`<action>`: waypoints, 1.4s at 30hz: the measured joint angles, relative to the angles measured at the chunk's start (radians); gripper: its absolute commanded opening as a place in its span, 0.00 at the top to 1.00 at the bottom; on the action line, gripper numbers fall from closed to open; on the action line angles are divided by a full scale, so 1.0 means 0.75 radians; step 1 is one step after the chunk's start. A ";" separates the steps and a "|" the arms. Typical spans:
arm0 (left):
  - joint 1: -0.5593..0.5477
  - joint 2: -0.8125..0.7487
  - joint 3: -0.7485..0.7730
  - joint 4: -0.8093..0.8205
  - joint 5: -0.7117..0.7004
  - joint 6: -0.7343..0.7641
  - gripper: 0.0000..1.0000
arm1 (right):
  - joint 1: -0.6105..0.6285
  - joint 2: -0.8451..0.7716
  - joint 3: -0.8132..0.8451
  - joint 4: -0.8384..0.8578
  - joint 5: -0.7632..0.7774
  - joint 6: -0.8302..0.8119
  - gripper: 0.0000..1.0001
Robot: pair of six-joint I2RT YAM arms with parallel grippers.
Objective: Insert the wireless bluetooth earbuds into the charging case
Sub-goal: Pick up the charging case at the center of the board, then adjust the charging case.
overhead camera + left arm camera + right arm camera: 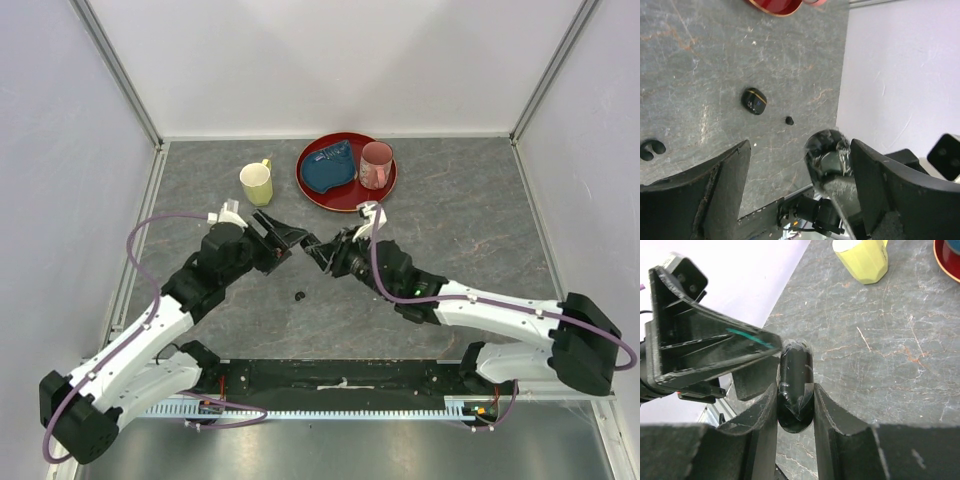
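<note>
My right gripper (pixel 318 250) (pixel 795 387) is shut on a black oval charging case (pixel 795 375) and holds it above the table, edge-on between the jaws. My left gripper (pixel 288 240) (pixel 800 145) is open, and the held case (pixel 827 150) sits between its jaws, close to the right-hand finger (pixel 890 185). A second black case (pixel 754 101) lies on the table. A tiny black earbud (pixel 789 120) lies near it, and one more earbud lies at the left edge of the left wrist view. One small black earbud (pixel 299 296) shows below the grippers in the top view.
A yellow mug (pixel 257 183) (pixel 862 257) stands behind the left gripper. A red round tray (pixel 310 185) at the back holds a blue item (pixel 330 168) and a pink mug (pixel 376 165). White walls enclose the grey table on three sides.
</note>
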 measured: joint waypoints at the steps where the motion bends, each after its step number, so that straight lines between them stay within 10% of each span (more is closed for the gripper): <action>1: -0.002 -0.028 -0.003 0.003 -0.020 0.021 0.13 | -0.019 -0.031 -0.008 -0.016 -0.030 0.002 1.00; 16: -0.001 -0.426 -0.070 0.157 -0.185 0.541 0.04 | -0.298 -0.292 -0.027 -0.273 -0.659 -0.037 1.00; 42: 0.001 -0.378 -0.129 0.467 0.592 1.125 0.03 | -0.522 -0.355 0.161 -0.549 -1.317 -0.193 0.99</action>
